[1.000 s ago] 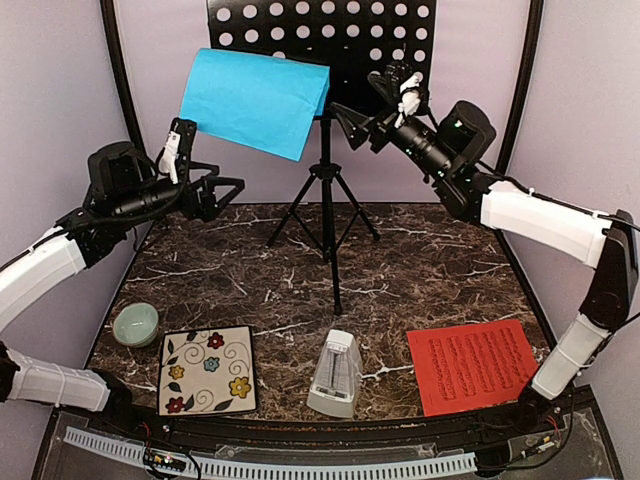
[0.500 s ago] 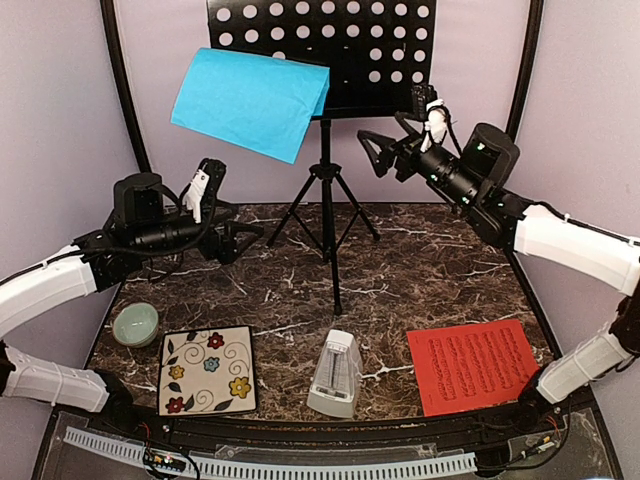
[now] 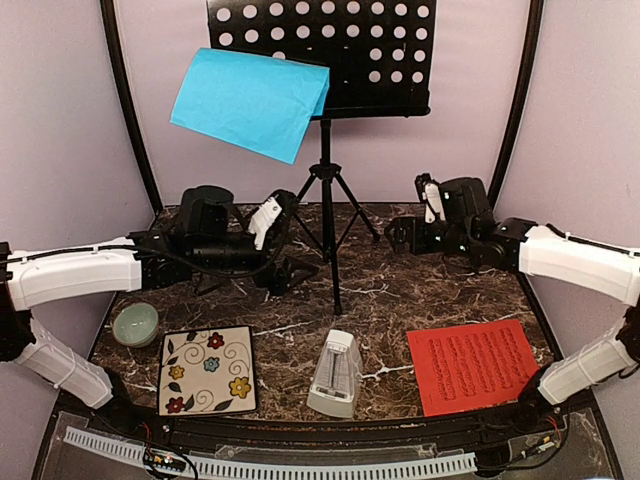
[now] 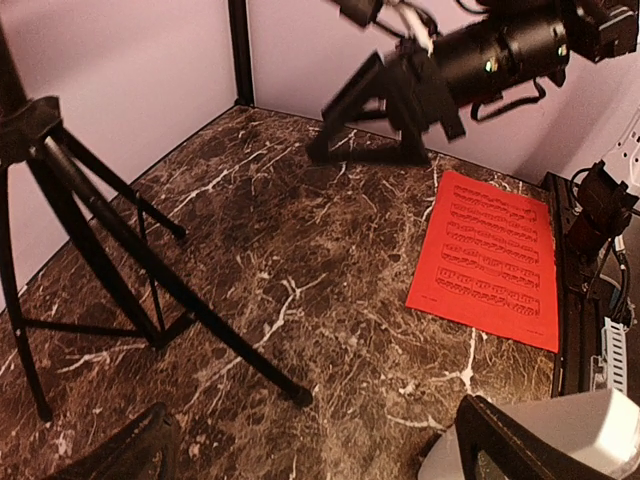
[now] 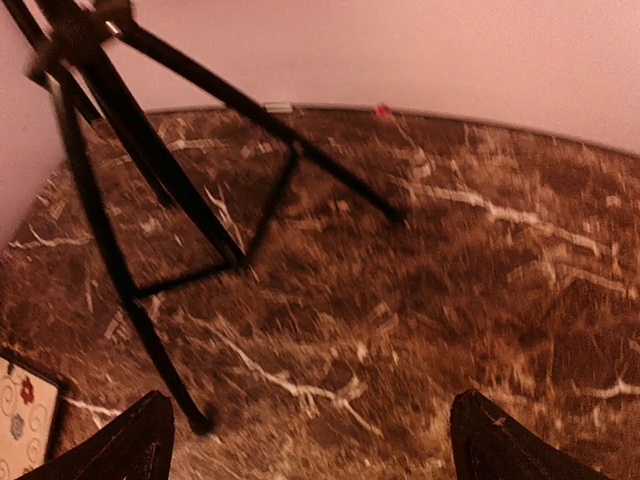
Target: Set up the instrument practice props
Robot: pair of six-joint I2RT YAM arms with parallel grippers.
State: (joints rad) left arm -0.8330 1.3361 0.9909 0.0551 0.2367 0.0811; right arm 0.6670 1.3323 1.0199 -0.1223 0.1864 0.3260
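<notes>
At the far left, near the front edge of the dark marble-patterned table (image 3: 430, 290), a pale green bowl (image 3: 135, 324) sits just beside a square flower-patterned tile (image 3: 208, 369) that lies flat. Behind them the left gripper (image 3: 293, 266) hangs low over the table, close to the left of the tripod legs, with its fingers (image 4: 120, 455) spread wide and nothing between them. Above it, the blue music sheet (image 3: 250, 100) drapes tilted over the left end of the perforated desk of the black tripod music stand (image 3: 330, 50), which stands upright at the back centre of the table. The small white pyramid-shaped metronome (image 3: 335, 375) stands upright near the front edge, in front of the stand's near leg, between the tile and the red sheet. Right of the tripod, the right gripper (image 3: 400, 236) is low over the table and points toward the stand legs, its fingers (image 5: 130, 445) wide apart and empty. At the front right, the red music sheet (image 3: 472, 365) lies flat on the table. It carries rows of printed staves, and the notes are too small to read.
</notes>
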